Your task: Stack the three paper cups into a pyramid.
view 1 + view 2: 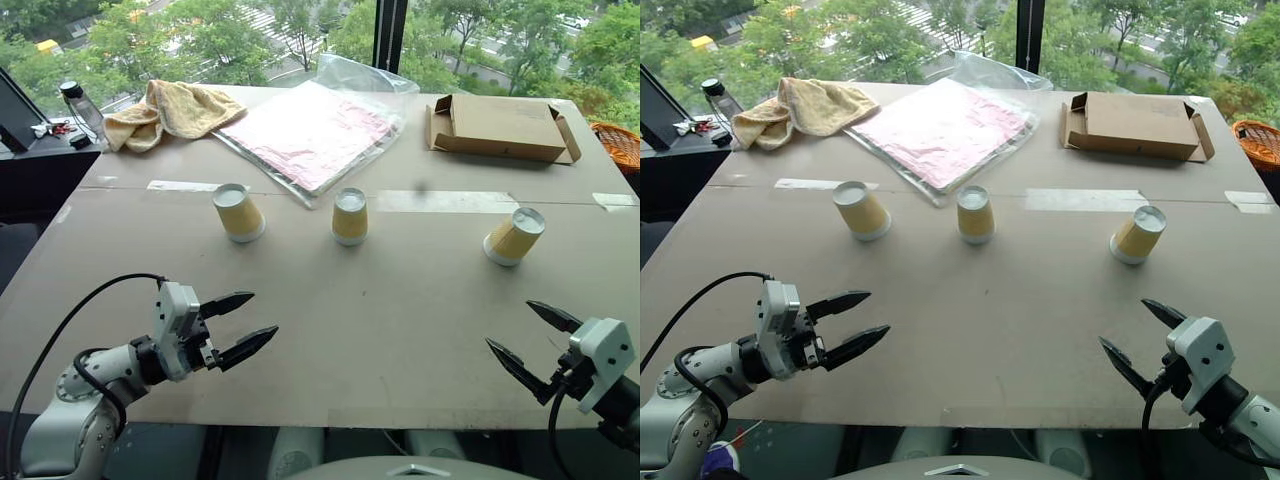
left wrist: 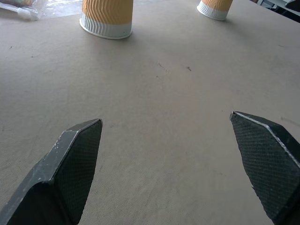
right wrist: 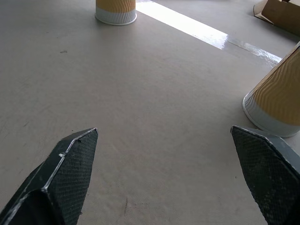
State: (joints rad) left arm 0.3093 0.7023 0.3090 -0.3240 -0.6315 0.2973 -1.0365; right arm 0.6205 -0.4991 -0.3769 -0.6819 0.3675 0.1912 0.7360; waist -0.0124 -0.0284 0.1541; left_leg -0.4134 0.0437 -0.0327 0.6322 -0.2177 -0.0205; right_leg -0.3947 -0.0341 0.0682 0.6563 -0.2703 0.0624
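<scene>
Three paper cups (image 1: 350, 217) stand upside down, spaced along the table (image 1: 380, 330) — nearer, left gripper (image 1: 244, 324) and right gripper (image 1: 522, 336) gape, empty.

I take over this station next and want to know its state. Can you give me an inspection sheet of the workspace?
Surface: brown board table, taped seams, bare in front.
Job's things: three paper cups in a row, apart, all upside down: left cup, middle cup, right cup. None stacked.
Clutter: yellow towel, pink sheets in a clear bag, flat cardboard box, bottle, all behind the cups.
Grippers: left tool and right tool open, empty, short of the cups.
Cables: black cable looping along the left arm.
Surroundings: window with trees behind; basket at the right edge.
</scene>
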